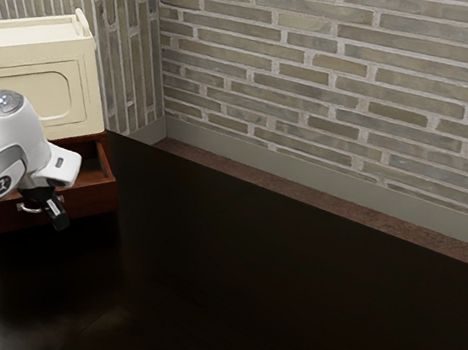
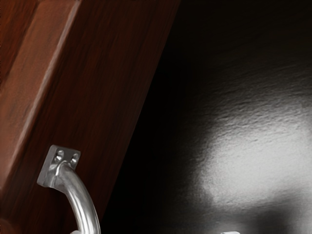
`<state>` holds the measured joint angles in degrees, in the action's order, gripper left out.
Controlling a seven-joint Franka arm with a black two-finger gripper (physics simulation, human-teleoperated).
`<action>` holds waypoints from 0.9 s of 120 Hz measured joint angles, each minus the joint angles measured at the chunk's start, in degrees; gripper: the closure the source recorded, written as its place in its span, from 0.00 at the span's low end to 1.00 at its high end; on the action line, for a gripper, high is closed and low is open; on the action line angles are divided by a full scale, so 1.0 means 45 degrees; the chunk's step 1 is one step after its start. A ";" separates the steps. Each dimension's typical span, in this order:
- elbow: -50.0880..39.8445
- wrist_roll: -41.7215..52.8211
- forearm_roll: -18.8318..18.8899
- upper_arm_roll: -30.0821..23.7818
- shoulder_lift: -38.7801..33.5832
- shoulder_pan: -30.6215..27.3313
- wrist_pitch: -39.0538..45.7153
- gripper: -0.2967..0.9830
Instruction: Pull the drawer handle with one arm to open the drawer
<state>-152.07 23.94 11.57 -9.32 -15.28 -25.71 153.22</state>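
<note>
The black gripper [image 1: 55, 211] is low at the drawer's front in the exterior view, beside the silver handle [image 1: 30, 209]. The reddish-brown drawer [image 1: 95, 194] stands pulled out, with part of its inside showing. In the wrist view, the curved handle [image 2: 83, 202] runs from its screwed plate on the wooden drawer front [image 2: 102, 92] down to the lower edge. There my gripper [image 2: 153, 232] shows two pale fingertips set wide apart, the handle close to one of them. The gripper is open; whether that finger touches the handle I cannot tell.
A cream cabinet body [image 1: 44, 83] rises above the drawer. The glossy dark tabletop [image 1: 288, 293] extends toward the exterior view's right. A brick wall [image 1: 340, 77] stands behind, and the white arm [image 1: 2, 151] covers part of the cabinet and drawer.
</note>
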 joint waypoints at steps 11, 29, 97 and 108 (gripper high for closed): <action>0.0016 0.0039 0.0011 0.0111 0.0020 0.0030 0.0047 0.56; 0.0042 0.0129 0.0061 0.0352 0.0064 0.0150 0.0139 0.60; -0.0052 0.0295 0.0522 0.0222 -0.0029 -0.0267 0.0762 0.56; -0.0038 0.0307 0.0481 0.0200 -0.0108 -0.0292 0.0799 0.47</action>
<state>-152.24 25.32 13.74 -8.42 -15.77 -27.03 156.81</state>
